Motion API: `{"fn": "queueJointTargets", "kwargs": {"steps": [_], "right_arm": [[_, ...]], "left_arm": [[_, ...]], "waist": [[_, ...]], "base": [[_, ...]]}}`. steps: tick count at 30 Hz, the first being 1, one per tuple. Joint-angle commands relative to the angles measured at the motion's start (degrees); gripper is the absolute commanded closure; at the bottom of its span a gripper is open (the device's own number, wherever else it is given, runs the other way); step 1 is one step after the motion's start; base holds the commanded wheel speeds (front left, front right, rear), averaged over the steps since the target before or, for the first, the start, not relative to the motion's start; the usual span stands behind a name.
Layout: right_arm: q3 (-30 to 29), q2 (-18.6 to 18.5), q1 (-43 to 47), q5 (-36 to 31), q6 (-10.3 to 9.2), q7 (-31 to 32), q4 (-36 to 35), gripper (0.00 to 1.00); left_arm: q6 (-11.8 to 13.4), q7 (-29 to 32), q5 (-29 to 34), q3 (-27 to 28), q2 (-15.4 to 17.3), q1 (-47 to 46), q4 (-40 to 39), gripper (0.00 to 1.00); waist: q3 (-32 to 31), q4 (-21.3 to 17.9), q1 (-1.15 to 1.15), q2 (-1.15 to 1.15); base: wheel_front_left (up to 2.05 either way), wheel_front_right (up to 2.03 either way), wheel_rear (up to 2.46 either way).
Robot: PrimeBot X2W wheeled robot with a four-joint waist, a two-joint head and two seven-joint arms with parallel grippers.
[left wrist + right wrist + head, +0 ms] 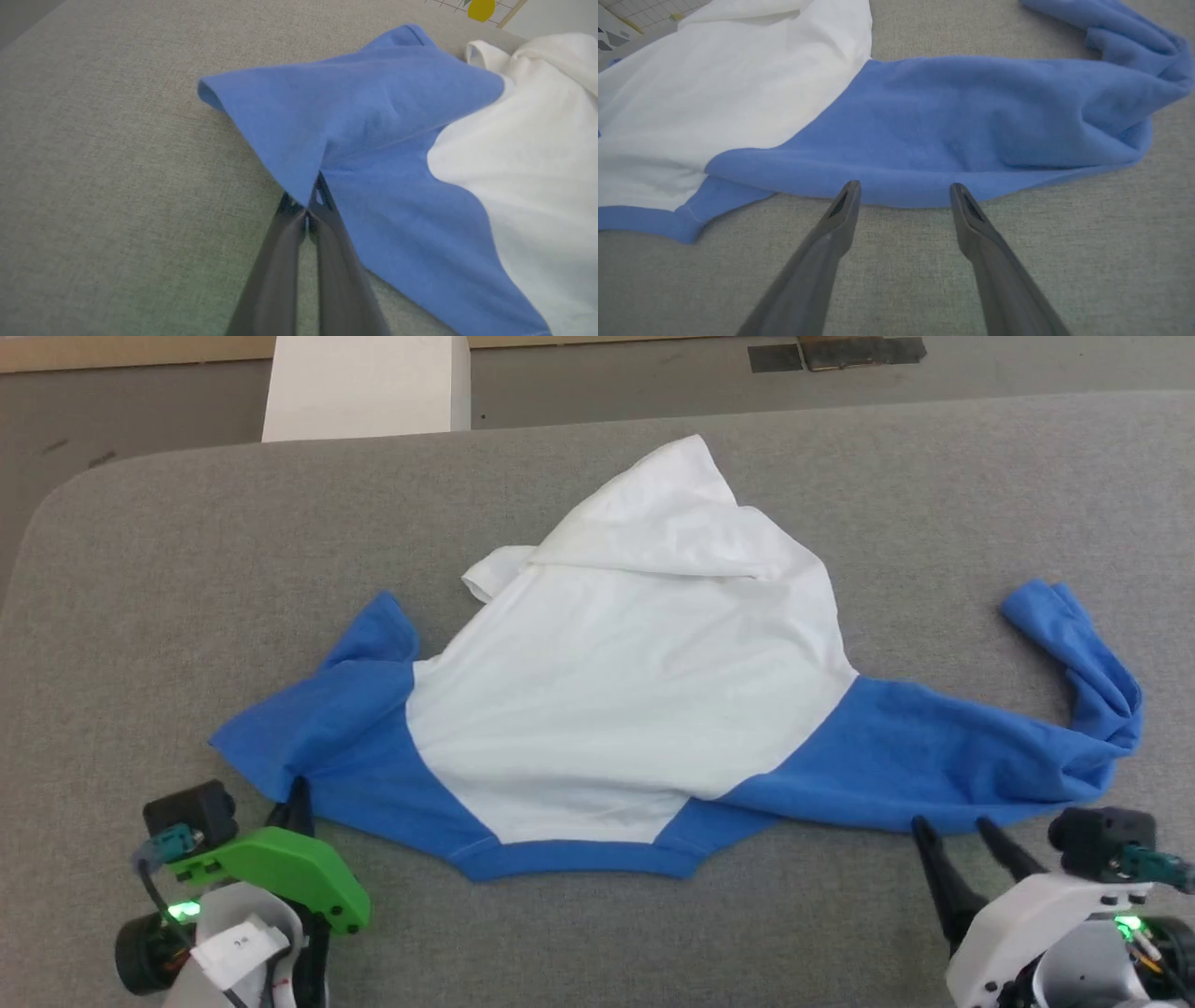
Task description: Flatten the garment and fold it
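Grey, seemingly fabric-covered table point(140, 569), garment point(635, 691) lying rumpled on it

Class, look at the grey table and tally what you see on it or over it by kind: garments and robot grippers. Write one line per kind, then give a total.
Garment: 1
Grippers: 2 (left gripper, shut on the garment's blue edge; right gripper, open)
Total: 3

Open table point(140, 569) all round the garment point(607, 709)
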Motion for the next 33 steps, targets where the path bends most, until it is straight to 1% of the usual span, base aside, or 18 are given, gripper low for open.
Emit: {"fn": "queueJointTargets", "kwargs": {"steps": [1,3,5,8,11,14,19,24,25,26,27,28,29,33], "right_arm": [[0.4,0.0,1.1,0.6,-0.09,2.0,-0.4,0.0],[1.0,0.0,1.5,1.1,-0.09,3.8,-1.4,0.0],[2.2,0.0,1.2,-0.3,-0.09,3.9,-2.9,0.0],[4.2,0.0,0.3,-5.7,-0.09,4.1,-4.1,0.0],[7.0,-0.1,-1.2,-10.6,-0.09,5.9,-4.0,0.0],[9.9,-1.9,-3.6,-13.8,-0.09,7.7,-2.8,0.0],[14.0,-6.4,-7.8,-14.7,-0.09,12.2,2.6,0.0],[16.3,-8.9,-10.3,-12.5,-0.09,17.0,7.6,0.0],[16.5,-9.1,-10.8,-12.0,-0.09,17.6,8.2,0.06],[16.6,-9.4,-11.2,-11.7,-0.09,17.7,8.5,0.31],[17.0,-9.6,-11.5,-11.2,-0.09,17.8,8.9,0.78],[17.0,-9.7,-11.8,-10.7,-0.09,17.6,9.0,0.89],[17.1,-9.9,-12.3,-10.3,-0.09,16.9,9.0,1.0],[16.4,-9.6,-13.4,-8.5,-0.09,13.6,8.2,1.0]], "left_arm": [[0.5,0.2,-0.7,0.6,0.8,0.5,-0.4,1.0],[0.7,0.4,-0.8,0.7,0.9,0.5,-0.8,1.0],[0.7,0.5,-0.9,0.5,0.8,0.4,-1.2,1.0],[0.4,0.7,-1.1,0.0,0.3,0.1,-1.3,1.0],[0.5,0.8,-1.2,-0.6,-0.2,-0.2,-1.6,1.0],[0.5,1.1,-1.1,-1.1,-0.4,-0.5,-1.9,1.0],[0.4,1.4,-0.9,-1.9,-0.5,-1.1,-2.1,1.0],[0.2,1.3,-1.0,-2.4,-0.7,-1.3,-1.9,1.0],[0.2,1.3,-1.0,-2.5,-0.7,-1.3,-1.9,1.0],[0.2,1.2,-1.0,-2.6,-0.8,-1.3,-1.8,1.0],[0.1,1.2,-1.1,-2.7,-0.8,-1.3,-1.7,1.0],[0.0,1.1,-1.1,-2.8,-0.9,-1.3,-1.7,1.0],[-0.1,1.0,-1.2,-2.9,-0.9,-1.3,-1.6,1.0],[-1.4,-0.2,-1.5,-3.1,-0.9,-1.6,-1.9,1.0]], "waist": [[0.2,0.1,0.0,0.0],[0.3,0.1,0.0,0.0],[0.5,0.0,0.0,0.0],[0.7,0.0,0.0,0.0],[1.0,0.0,0.0,0.0],[1.4,0.1,0.0,0.0],[2.1,1.0,0.0,0.0],[2.4,1.7,0.0,0.0],[2.4,1.8,0.0,0.0],[2.4,1.9,0.0,0.0],[2.4,1.9,0.0,0.0],[2.3,1.9,0.0,0.0],[2.2,1.8,0.0,0.0],[1.3,1.4,0.0,0.0]], "base": [[0.0,0.0,0.0],[0.0,0.0,0.0],[0.0,0.0,0.0],[0.0,0.0,0.0],[0.0,0.0,0.0],[0.0,0.0,0.0],[0.0,0.0,0.0],[0.0,0.0,0.0],[0.0,0.0,0.0],[0.0,0.0,0.0],[0.0,0.0,0.0],[0.0,0.0,0.0],[0.0,0.0,0.0],[0.0,0.0,0.0]]}}
